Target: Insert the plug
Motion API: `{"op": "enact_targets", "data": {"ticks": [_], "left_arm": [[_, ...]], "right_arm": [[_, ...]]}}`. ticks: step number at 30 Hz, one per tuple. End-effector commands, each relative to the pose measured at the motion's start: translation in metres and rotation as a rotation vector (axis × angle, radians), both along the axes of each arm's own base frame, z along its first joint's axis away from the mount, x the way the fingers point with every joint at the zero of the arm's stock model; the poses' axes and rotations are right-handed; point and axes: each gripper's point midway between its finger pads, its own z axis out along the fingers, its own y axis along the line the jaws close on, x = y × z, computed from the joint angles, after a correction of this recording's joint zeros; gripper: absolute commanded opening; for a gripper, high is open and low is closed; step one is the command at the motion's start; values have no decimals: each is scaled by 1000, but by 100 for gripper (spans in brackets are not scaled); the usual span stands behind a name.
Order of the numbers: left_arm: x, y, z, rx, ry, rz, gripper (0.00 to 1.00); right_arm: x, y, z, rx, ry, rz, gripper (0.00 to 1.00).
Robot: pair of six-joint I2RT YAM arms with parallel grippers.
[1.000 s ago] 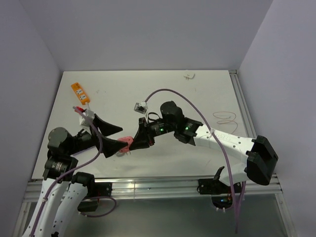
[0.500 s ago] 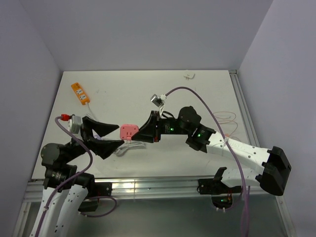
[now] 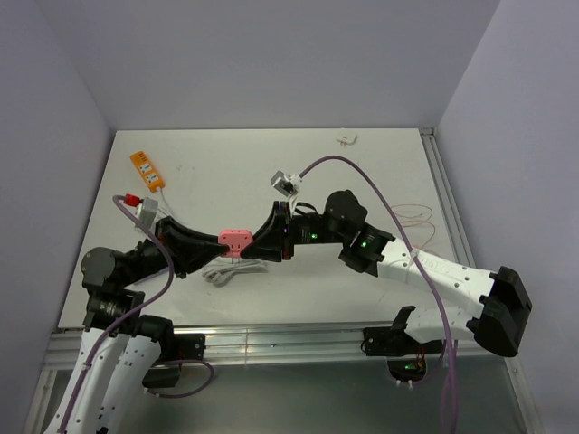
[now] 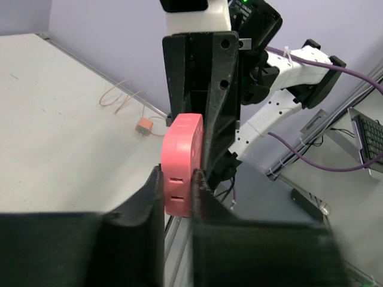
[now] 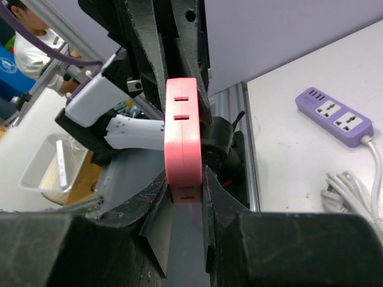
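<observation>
Left of centre, the left pincer [image 3: 221, 243] is clamped on the salmon-pink flat squarish plastic plug [image 3: 237, 240], which hangs mid-frame above the white worktop [image 3: 362, 172]; the right pincer [image 3: 256, 244] grips its opposite edge. Its flat body lies edge-on between them, both arms equally near. No writing is readable.

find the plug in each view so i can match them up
Top external: plug left of centre, between the left gripper and right gripper.
Left wrist: plug at centre, edge-on, pinched near the bottom.
Right wrist: plug at centre, edge-on and upright.
Shared landmark: the two black grippers meeting on the plug from opposite sides.
</observation>
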Motion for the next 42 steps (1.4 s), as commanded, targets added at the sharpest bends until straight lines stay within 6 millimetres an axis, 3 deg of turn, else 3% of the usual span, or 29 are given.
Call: {"op": "enact_targets", "data": {"ticks": [1, 2, 3, 4, 6, 8, 10, 11, 12, 14, 16, 18, 20, 23, 27, 29, 30, 32, 34, 35, 37, 39, 40, 42], "left_arm": [[-9, -2, 15, 2, -42, -42, 2], [-9, -1, 15, 5, -46, -40, 0], [-10, -1, 16, 11, -59, -42, 0], [-11, -1, 16, 18, -62, -46, 0], [-12, -1, 17, 48, -92, -41, 0], [-10, -1, 10, 82, -59, -52, 0], [-8, -2, 10, 103, -74, -57, 0], [-8, -2, 7, 111, -57, -58, 0], [-8, -2, 8, 112, -62, -61, 0], [-8, -2, 10, 108, -68, -62, 0], [-7, -2, 10, 110, -69, -60, 0], [-7, -2, 10, 119, -66, -61, 0], [-7, -2, 11, 122, -72, -56, 0], [-7, -2, 13, 120, -76, -56, 0], [-5, -2, 10, 129, -69, -52, 0], [-5, -2, 10, 129, -67, -54, 0], [-5, -2, 10, 129, -67, -54, 0], [-2, -1, 7, 135, -47, -38, 1], [10, 4, 7, 140, -32, 45, 23], [13, 6, 5, 146, -3, 75, 45], [34, 17, 6, 135, 57, 223, 76], [46, 25, 1, 159, 128, 300, 84], [60, 36, 0, 163, 157, 405, 99], [73, 56, -3, 190, 247, 557, 100]], "right_arm": [[0, 4, 28, 50, -90, 11, 1], [1, 5, 34, 52, -104, 8, 7], [3, 5, 26, 4, -89, 2, 24], [8, 5, 31, 1, -121, -21, 35], [11, 2, 32, -18, -125, -33, 49], [10, -1, 43, -8, -144, -4, 53], [13, 0, 35, -54, -139, 51, 53], [14, 1, 47, -48, -160, 64, 53], [16, 5, 34, -95, -134, 84, 51], [13, 8, 35, -100, -142, 126, 49], [11, 10, 28, -120, -138, 157, 43], [11, 11, 24, -130, -130, 171, 30], [8, 11, 22, -133, -138, 195, 30], [9, 9, 17, -147, -147, 187, 40], [6, 7, 15, -155, -146, 210, 40], [4, 6, 14, -153, -152, 218, 30], [5, 7, 17, -141, -160, 210, 0], [8, 8, 15, -144, -156, 191, 0], [13, 10, 16, -140, -156, 156, 0], [23, 12, 16, -150, -162, 95, 0], [36, 12, 13, -180, -182, 22, 0], [54, 13, 2, -231, -212, -56, 0], [61, 13, 0, -245, -228, -82, 0], [83, 14, -14, -297, -268, -177, 0]]}}
